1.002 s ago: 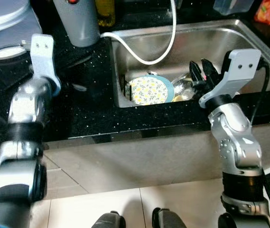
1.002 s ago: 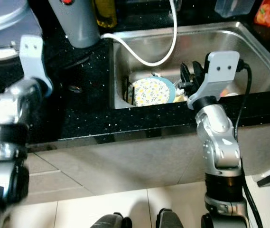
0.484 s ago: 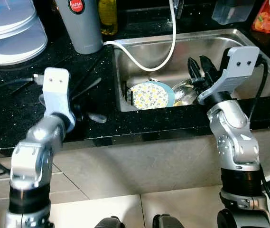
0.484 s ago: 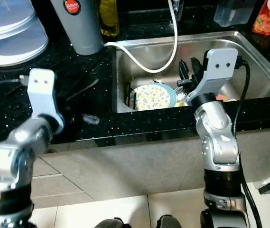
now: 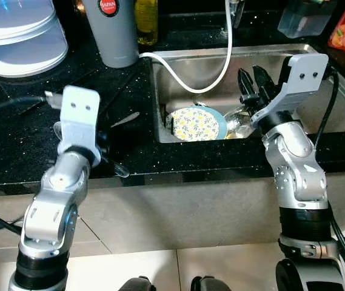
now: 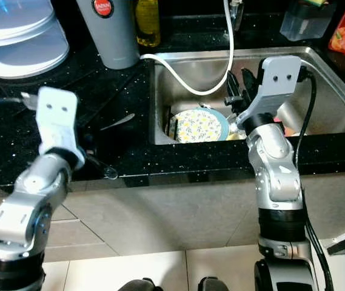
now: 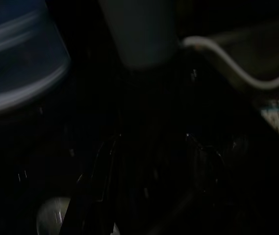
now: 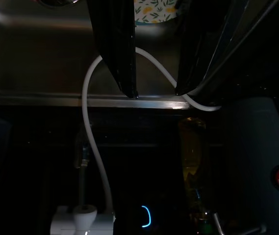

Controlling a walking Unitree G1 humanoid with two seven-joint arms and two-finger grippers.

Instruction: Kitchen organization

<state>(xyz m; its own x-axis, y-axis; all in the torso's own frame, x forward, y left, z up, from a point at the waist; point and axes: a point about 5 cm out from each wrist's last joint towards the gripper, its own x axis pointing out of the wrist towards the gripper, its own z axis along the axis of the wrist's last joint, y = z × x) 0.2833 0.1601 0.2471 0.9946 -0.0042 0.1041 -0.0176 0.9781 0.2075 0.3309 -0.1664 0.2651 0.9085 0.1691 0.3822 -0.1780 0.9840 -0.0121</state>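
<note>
Here the left wrist view is nearly black, so the left gripper (image 5: 108, 148), low over the dark surface (image 5: 14, 133) beside the spoon (image 5: 125, 119), has fingers whose spread I cannot tell, and whether it holds anything is equally unclear. The right gripper (image 5: 252, 85) hangs over the sink (image 5: 318, 51) with its fingers parted and empty, just to the right of the floral plate (image 5: 196, 123) lying in the basin with its near edge cut off by the sink wall and the white hose (image 5: 224, 57) looping behind it. Compared with a second ago, the left arm has swung inward toward the sink, while the right gripper stays in much the same place to the right of the plate.
</note>
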